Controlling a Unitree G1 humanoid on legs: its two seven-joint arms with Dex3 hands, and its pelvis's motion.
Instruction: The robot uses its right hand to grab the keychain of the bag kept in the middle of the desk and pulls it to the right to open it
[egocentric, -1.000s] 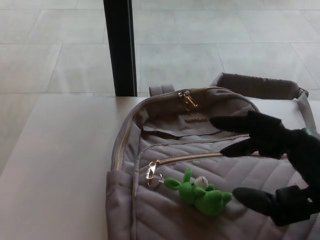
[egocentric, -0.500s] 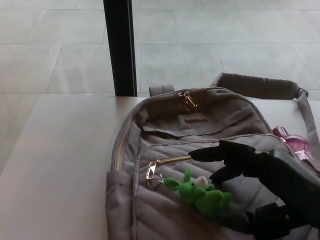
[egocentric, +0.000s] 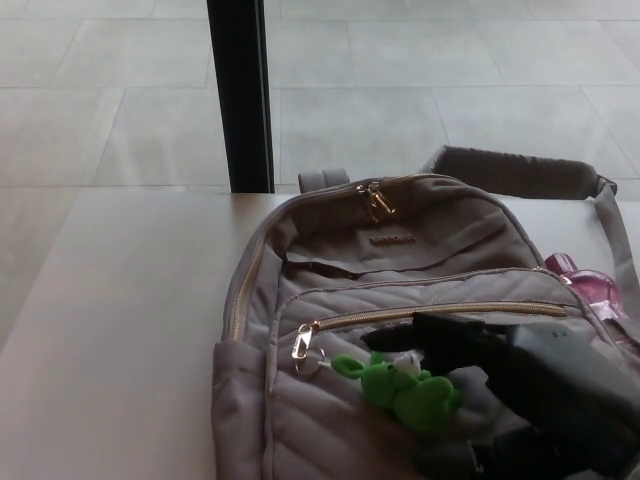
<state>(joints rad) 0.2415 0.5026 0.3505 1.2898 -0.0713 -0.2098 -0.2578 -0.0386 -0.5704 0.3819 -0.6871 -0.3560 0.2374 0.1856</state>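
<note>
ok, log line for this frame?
right hand at green keychain, grasp unconfirmed | front zipper closed | backpack on desk | left hand not in view

Black post (egocentric: 240, 95) upright behind desk; pink object (egocentric: 590, 287) at right edge; tiled floor (egocentric: 420, 90) beyond.

The robot's right hand (egocentric: 470, 350) was matte black throughout — thick, blunt-tipped fingers (egocentric: 400, 337) built of blocky segments, with no markings or screws that could be made out. Behind them sat a broad, flat-topped housing with rounded corners, its upper face catching the light as a dull dark grey — the surface slightly blurred.
</note>
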